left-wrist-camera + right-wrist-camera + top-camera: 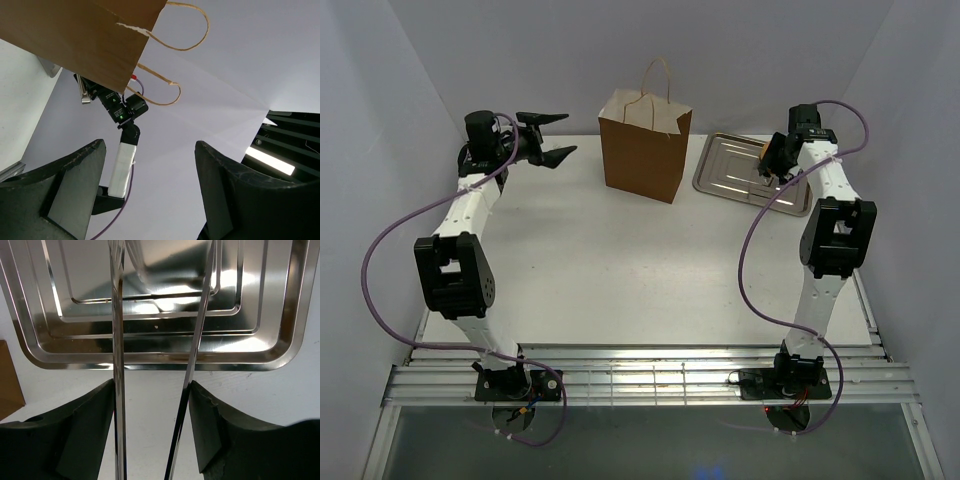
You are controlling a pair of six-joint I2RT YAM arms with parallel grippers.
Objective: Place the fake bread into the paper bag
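**Bag upright, tongs held on the right**

Paper bag (642, 155) stands upright at the back middle of the table (620, 270), mouth facing up, with its loop handles (660, 75) rising above the rim. Its long axis is vertical. The broad brown face looks toward my bases, and the footprint sits a little skewed to the table edge. Where the fake bread lies I cannot tell from these views.

My left gripper (565, 135) hangs to the left of the bag, pointing right toward it, fingers spread wide and holding nothing. It is apart from the paper. From that wrist I see the bag's side (75, 35) and both handles past my open fingertips.

My right gripper (772, 165) is part open around the tongs (117, 340), whose two thin steel arms lie against the inner faces of my fingers (85, 430). They run straight away from the wrist, crossing the near rim of the silver tray (280, 355); their tips leave the frame.

The tray (705, 180) lies flat just right of the bag, with a strip of table between them. Bare tabletop stretches from the bag to my bases, and walls close in behind and on both sides.
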